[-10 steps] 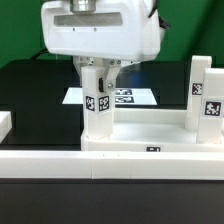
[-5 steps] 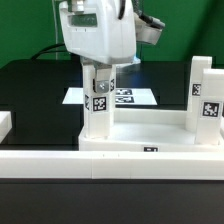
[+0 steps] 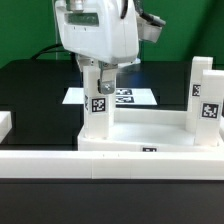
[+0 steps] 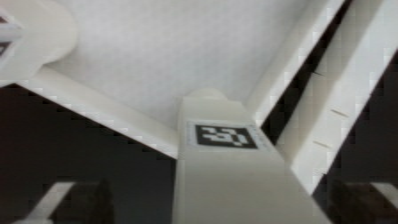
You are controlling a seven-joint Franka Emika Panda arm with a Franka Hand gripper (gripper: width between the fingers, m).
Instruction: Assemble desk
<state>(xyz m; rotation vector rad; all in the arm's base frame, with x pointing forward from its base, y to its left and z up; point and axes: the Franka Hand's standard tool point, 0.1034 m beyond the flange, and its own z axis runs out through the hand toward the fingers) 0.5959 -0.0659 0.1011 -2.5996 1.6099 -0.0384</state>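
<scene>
1. Here the desk top [image 3: 150, 135] lies on the black worktop [image 3: 30, 95], rim upward, and serves as the landmark for everything else.
2. One leg [image 3: 99, 100] stands upright in the corner of the desk top at the exterior view's left, tag facing the camera.
3. The fingers [image 3: 100, 68] reach down from directly above that corner and are part open around the upper end of this leg.
4. A second leg [image 3: 203, 100] stands upright at the corner of the desk top on the exterior view's right, well apart from the fingers.
5. The marker board [image 3: 125, 97] lies flat on the worktop just behind the desk top.
6. A long white rail [image 3: 60, 163] runs along the near edge of the desk top.
7. In the wrist view the leg between the fingers rises from the desk top's inside corner [image 4: 178, 60], its tag visible.
</scene>
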